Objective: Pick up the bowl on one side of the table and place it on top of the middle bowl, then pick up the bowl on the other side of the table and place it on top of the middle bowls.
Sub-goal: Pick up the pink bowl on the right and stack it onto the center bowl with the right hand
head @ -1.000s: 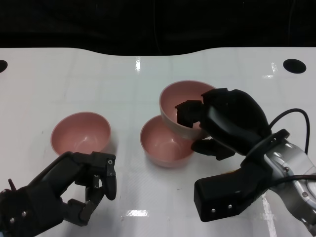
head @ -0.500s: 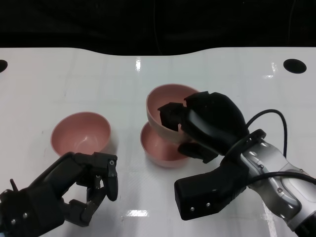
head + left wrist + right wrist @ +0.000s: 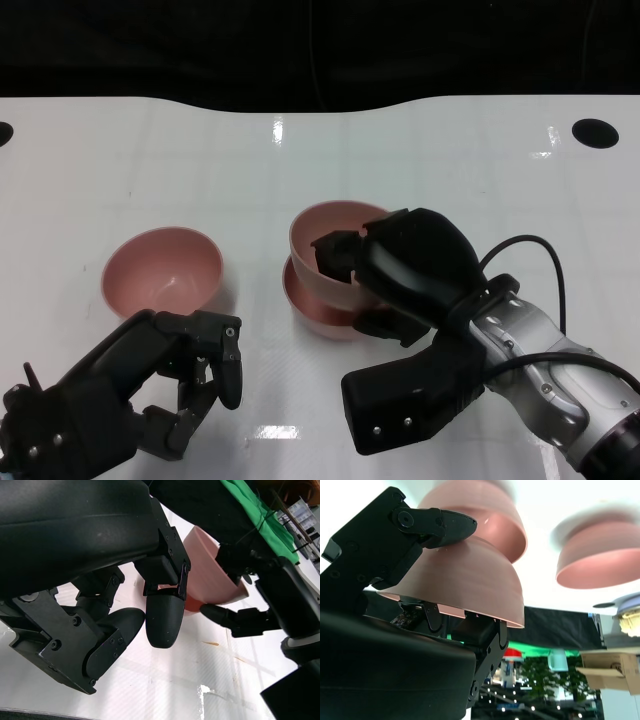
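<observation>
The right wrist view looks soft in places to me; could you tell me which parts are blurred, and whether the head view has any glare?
In the right wrist view, the far bowl is blurred at its edges, while the held bowl gripped by the right hand is sharp. In the head view, bright glare patches sit on the glossy white table.

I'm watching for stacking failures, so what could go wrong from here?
The held bowl sits tilted over the middle bowl; released like this, it may seat crooked or slide off. The right hand has fingers inside the rim, so withdrawing could drag both bowls. The left bowl is close to the left hand.
</observation>
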